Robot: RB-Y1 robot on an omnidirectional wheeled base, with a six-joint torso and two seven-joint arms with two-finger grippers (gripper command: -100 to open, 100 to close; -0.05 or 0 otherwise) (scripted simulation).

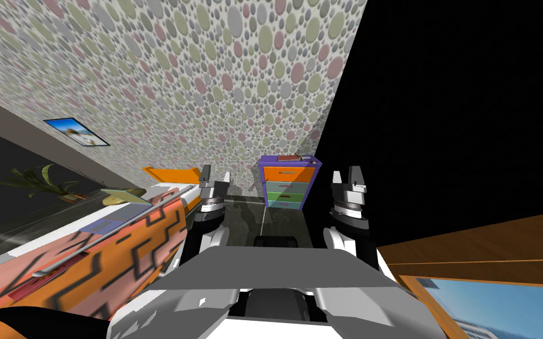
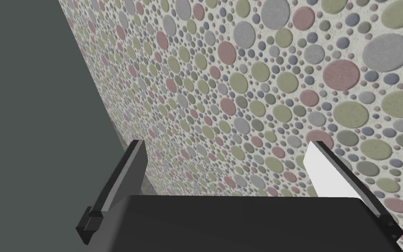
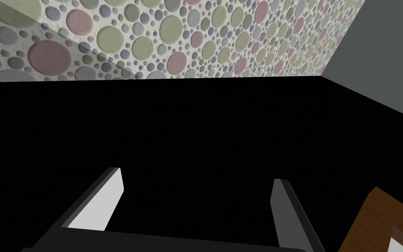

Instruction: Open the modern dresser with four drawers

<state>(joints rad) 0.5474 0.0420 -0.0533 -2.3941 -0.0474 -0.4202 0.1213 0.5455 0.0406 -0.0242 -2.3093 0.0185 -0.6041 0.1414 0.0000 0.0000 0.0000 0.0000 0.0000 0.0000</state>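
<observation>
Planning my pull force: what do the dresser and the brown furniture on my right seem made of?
The dresser: flat, matt panels in purple, orange, green and pale blue, with no grain. It could be painted board or plastic; I cannot tell which. The brown furniture: probably wood, going by its streaky grain and warm brown tone.

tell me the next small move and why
Probably drive forward: the dresser stands well ahead against the wall, its drawers apparently shut, and the open left tool and right tool hang short of it.
</observation>
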